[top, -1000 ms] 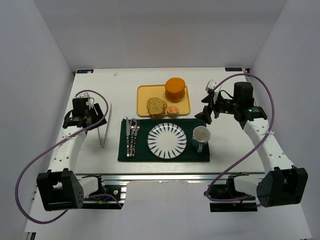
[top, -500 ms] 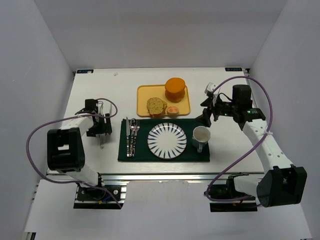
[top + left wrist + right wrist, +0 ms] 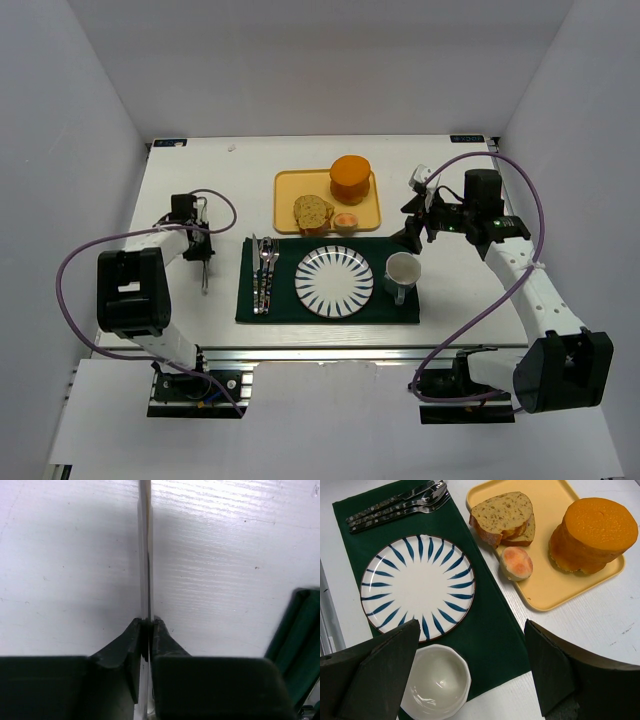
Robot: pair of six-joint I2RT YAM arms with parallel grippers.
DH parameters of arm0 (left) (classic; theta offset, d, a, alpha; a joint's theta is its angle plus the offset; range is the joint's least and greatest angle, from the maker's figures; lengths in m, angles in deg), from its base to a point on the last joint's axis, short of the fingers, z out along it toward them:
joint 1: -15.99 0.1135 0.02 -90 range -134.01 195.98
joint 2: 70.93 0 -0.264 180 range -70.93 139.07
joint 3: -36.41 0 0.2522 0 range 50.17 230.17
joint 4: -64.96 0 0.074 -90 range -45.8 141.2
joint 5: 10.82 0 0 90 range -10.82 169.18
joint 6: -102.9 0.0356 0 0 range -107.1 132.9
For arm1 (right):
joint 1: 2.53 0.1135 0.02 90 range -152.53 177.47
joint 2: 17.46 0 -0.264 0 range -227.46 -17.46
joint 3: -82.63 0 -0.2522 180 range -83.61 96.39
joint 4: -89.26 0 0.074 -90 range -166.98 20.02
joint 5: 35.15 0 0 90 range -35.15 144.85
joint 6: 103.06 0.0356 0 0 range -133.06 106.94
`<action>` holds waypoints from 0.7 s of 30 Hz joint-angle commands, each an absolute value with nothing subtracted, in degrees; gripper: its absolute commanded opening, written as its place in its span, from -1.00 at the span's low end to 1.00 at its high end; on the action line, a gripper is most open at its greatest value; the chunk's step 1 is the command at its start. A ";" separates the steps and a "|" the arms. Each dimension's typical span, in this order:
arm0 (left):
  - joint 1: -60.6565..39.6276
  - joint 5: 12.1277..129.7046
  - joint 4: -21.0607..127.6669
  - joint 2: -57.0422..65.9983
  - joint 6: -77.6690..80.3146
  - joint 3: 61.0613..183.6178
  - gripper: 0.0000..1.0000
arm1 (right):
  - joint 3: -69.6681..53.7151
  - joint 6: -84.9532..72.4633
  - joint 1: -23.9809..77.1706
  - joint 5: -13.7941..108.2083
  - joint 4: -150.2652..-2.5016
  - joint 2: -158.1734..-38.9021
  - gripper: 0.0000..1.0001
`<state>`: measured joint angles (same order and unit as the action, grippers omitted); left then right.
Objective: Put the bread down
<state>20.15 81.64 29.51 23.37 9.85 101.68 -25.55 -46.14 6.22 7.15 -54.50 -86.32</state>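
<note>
Two slices of bread (image 3: 313, 211) (image 3: 502, 515) lie overlapping on the yellow tray (image 3: 290, 185) (image 3: 545, 592), one partly under the other. My right gripper (image 3: 410, 233) (image 3: 471, 630) hovers open above the right end of the green placemat (image 3: 300, 308) (image 3: 495, 630), near the white cup (image 3: 402, 272) (image 3: 437, 682), with nothing between its fingers. Far from the bread, my left gripper (image 3: 203, 250) (image 3: 148, 621) sits low over the bare table left of the placemat, shut on a thin shiny strip (image 3: 145, 545) that runs forward from its jaws.
A blue-striped plate (image 3: 334, 282) (image 3: 417, 585) and cutlery (image 3: 263, 272) (image 3: 397, 505) lie on the placemat. The tray also holds a thick orange puck (image 3: 350, 178) (image 3: 592, 535) and a small round pinkish item (image 3: 345, 221) (image 3: 516, 562). White walls enclose the table.
The left arm folded back, its gripper shifted right toward the placemat and its jaws closed on the thin strip. The right gripper moved only slightly.
</note>
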 commanded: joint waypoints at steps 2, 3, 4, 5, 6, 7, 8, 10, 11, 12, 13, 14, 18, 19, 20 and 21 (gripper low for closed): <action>20.20 79.27 30.20 19.62 8.16 100.88 -0.82 | -24.28 -46.54 6.34 7.56 -54.92 -86.63 0.79; 20.20 77.18 29.93 18.47 7.72 101.06 -0.84 | -24.20 -46.72 6.34 7.74 -54.83 -86.54 0.79; 20.20 75.33 29.67 17.06 7.19 101.76 -0.84 | -24.20 -46.81 6.34 7.83 -54.57 -86.45 0.79; 20.20 70.70 29.67 14.09 5.80 102.02 -0.84 | -24.20 -46.98 6.26 7.91 -54.48 -86.36 0.79; 20.12 68.04 29.75 12.32 4.74 102.29 -0.81 | -24.28 -46.99 6.26 8.00 -54.48 -86.36 0.79; 20.03 64.97 30.54 10.74 3.68 102.64 -0.77 | -24.28 -46.99 6.17 8.09 -54.39 -86.28 0.79; 19.16 60.85 30.72 8.11 0.80 102.90 -0.67 | -24.37 -46.99 6.26 8.00 -54.48 -86.28 0.79; 17.23 54.09 31.95 5.73 -3.77 103.17 -0.51 | -24.55 -46.64 6.17 7.74 -54.74 -86.36 0.79; 16.69 52.21 32.39 5.71 -5.10 103.17 -0.51 | -24.55 -46.63 6.17 7.74 -54.83 -86.36 0.79; 14.25 50.54 32.65 5.54 -6.07 103.26 -0.44 | -24.55 -46.37 6.17 7.56 -55.00 -86.36 0.79; 13.10 49.39 32.48 5.80 -6.86 103.87 -0.40 | -24.55 -46.28 6.26 7.48 -55.09 -86.36 0.79; 10.82 48.69 32.39 6.24 -8.53 104.13 -0.38 | -24.55 -46.28 6.26 7.39 -55.27 -86.36 0.79; 7.20 46.48 34.05 7.82 -11.88 104.66 -0.26 | -24.64 -46.19 6.26 7.30 -55.45 -86.10 0.79; 6.76 46.74 34.93 8.17 -12.32 104.66 -0.21 | -24.72 -46.11 6.17 7.39 -55.45 -86.10 0.79; 5.97 47.01 35.29 8.35 -12.93 105.01 -0.18 | -24.81 -46.11 6.17 7.47 -55.45 -85.84 0.79; 5.62 47.01 35.38 8.70 -13.02 105.45 -0.16 | -25.07 -46.11 6.26 7.48 -55.45 -85.66 0.79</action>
